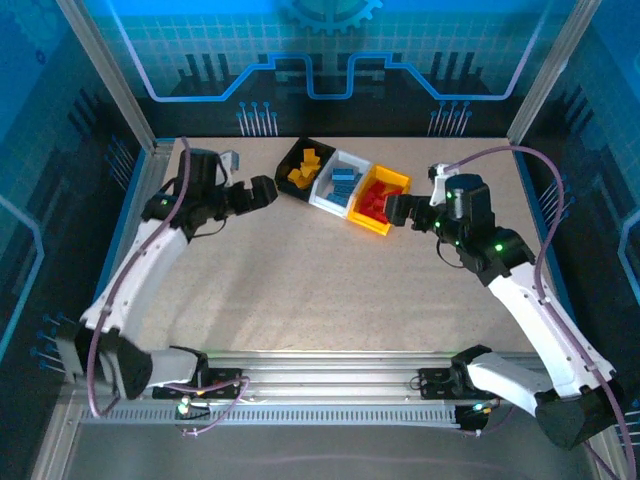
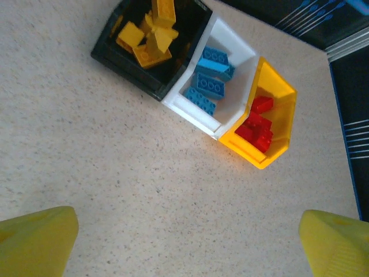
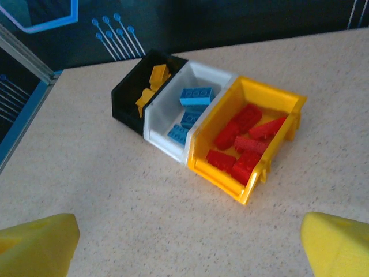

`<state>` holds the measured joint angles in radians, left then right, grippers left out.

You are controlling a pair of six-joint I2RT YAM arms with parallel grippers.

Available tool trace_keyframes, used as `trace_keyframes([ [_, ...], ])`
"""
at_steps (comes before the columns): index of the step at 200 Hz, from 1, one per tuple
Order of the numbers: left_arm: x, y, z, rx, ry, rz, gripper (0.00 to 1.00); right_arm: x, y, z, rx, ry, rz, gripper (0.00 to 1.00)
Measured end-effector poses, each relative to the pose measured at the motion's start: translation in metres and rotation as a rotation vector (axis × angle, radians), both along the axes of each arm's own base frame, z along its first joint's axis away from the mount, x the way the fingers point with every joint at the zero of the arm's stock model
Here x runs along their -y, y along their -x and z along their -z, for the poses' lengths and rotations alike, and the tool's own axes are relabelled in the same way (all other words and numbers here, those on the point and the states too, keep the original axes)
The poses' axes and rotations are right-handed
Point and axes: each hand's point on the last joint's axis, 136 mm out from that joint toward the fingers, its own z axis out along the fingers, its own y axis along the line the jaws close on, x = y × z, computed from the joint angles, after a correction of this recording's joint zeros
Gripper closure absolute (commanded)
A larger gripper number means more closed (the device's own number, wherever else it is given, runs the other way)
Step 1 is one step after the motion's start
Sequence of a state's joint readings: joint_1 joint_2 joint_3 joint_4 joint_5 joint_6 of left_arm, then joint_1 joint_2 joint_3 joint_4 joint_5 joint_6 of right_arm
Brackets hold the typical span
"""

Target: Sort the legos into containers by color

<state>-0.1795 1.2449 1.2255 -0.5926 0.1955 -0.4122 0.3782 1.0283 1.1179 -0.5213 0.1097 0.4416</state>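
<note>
Where the wrist views crop each tool, you see yellow fingertips (image 2: 34, 242) at the bottom corners, and the orange-yellow legos (image 3: 157, 75) sit half hidden behind the black bin's (image 3: 124, 98) wall. Item: left gripper (image 2: 184, 242) and right gripper (image 3: 187, 245), both spread wide, holding nothing, bare table (image 1: 300, 290) between the fingers. Item: containers (image 1: 366, 225), far middle of the table, joined row lying diagonally: black end far-left, white bin (image 3: 164, 124) central with blue legos (image 2: 209, 78), yellow bin (image 3: 216, 173) nearer-right with red legos (image 3: 245, 141), near the right gripper.
</note>
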Motion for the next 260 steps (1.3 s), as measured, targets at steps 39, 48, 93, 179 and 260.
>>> trace_keyframes([
  [39,-0.021,0.028,0.008,0.085,-0.065,-0.055,0.01,0.002,-0.001,0.000,0.001,0.007,0.013,0.00],
  [48,-0.025,0.031,0.013,0.092,-0.079,-0.074,0.01,0.002,-0.001,0.000,0.000,0.003,0.016,0.00],
  [93,-0.052,0.042,0.030,0.188,-0.133,-0.199,0.01,0.010,-0.003,-0.004,0.006,-0.023,0.078,0.00],
  [179,-0.074,0.056,0.057,0.361,-0.308,-0.204,0.01,0.036,0.000,0.011,0.221,0.183,0.081,0.00],
  [260,-0.090,0.055,0.062,0.391,-0.430,-0.239,0.01,0.105,-0.042,0.089,0.129,0.358,0.241,0.00],
])
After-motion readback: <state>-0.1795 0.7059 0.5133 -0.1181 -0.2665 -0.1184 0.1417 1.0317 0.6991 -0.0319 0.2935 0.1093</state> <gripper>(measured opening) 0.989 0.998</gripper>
